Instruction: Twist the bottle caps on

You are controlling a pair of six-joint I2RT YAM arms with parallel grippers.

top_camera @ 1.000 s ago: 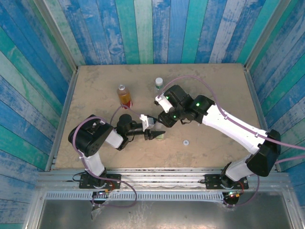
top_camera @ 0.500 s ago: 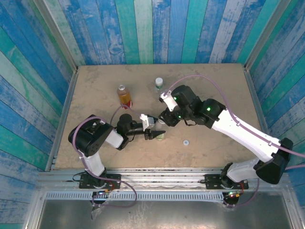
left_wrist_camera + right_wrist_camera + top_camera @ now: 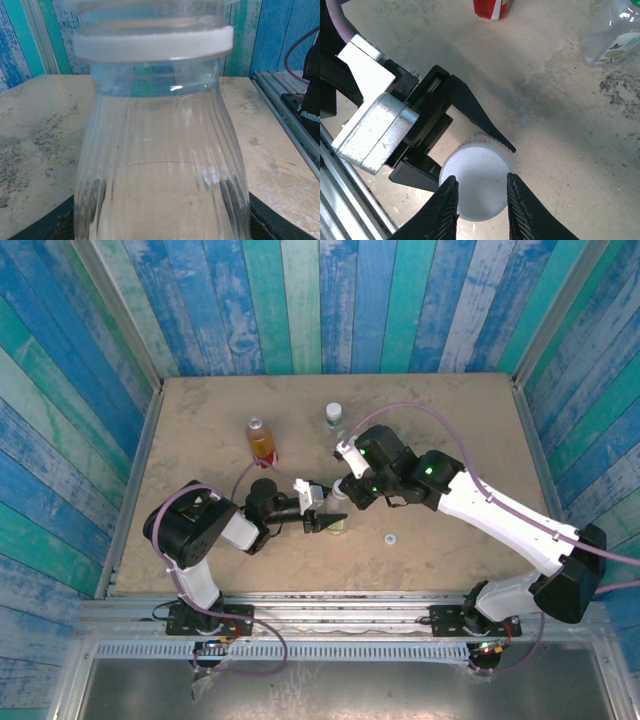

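Top external view: the orange bottle [image 3: 261, 440] is seen standing beyond the left gripper [image 3: 329, 522], well apart from it. This gripper is clamped on the sides of the clear bottle [image 3: 340, 526], which is kept upright. The green-labelled bottle [image 3: 334, 418] is placed farther behind. In the right wrist view the right gripper [image 3: 481, 178] is part open above the white cap [image 3: 475, 192] sitting on the clear bottle. A loose cap [image 3: 391, 537] is lying to the right of both grippers.

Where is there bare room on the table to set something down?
Free: the far-right stretch of the tan tabletop, between the short clear green-labelled bottle and the right wall; also the far-left corner behind the orange-liquid bottle. Crowded: the centre, where the left gripper and right gripper meet at the clear ribbed bottle.
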